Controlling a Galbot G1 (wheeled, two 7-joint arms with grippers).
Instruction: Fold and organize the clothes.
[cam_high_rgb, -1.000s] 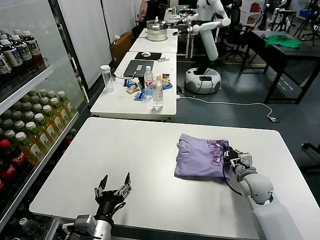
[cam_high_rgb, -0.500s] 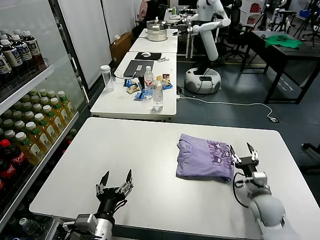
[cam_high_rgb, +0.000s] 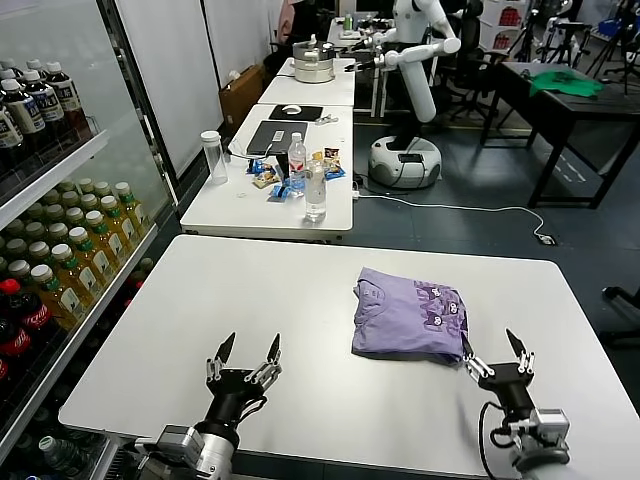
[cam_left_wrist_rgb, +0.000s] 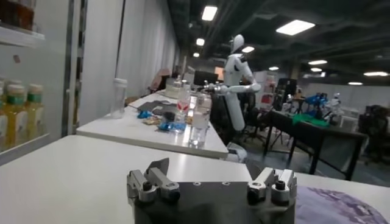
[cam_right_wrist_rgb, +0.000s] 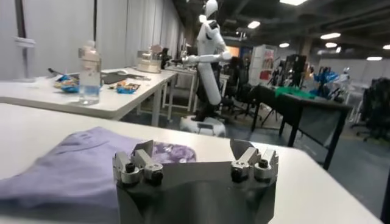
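Note:
The lavender T-shirt (cam_high_rgb: 408, 317) lies folded into a compact rectangle on the white table (cam_high_rgb: 250, 300), right of centre, its dark purple print facing up. It also shows in the right wrist view (cam_right_wrist_rgb: 73, 164) and at the edge of the left wrist view (cam_left_wrist_rgb: 341, 207). My right gripper (cam_high_rgb: 497, 358) is open and empty, near the table's front edge just right of the shirt's near corner, apart from it. My left gripper (cam_high_rgb: 244, 358) is open and empty, near the front edge at the left, far from the shirt.
A second white table (cam_high_rgb: 240, 205) stands behind with water bottles (cam_high_rgb: 315, 190), a clear cup (cam_high_rgb: 212, 155), snacks and a laptop. A drinks fridge (cam_high_rgb: 50, 260) lines the left side. A white robot (cam_high_rgb: 415, 60) and a dark desk with a green cloth (cam_high_rgb: 565, 82) stand farther back.
My right gripper let go of the shirt's right edge and drew back toward the front edge, open. The left gripper shifted slightly right. The shirt stays folded in place.

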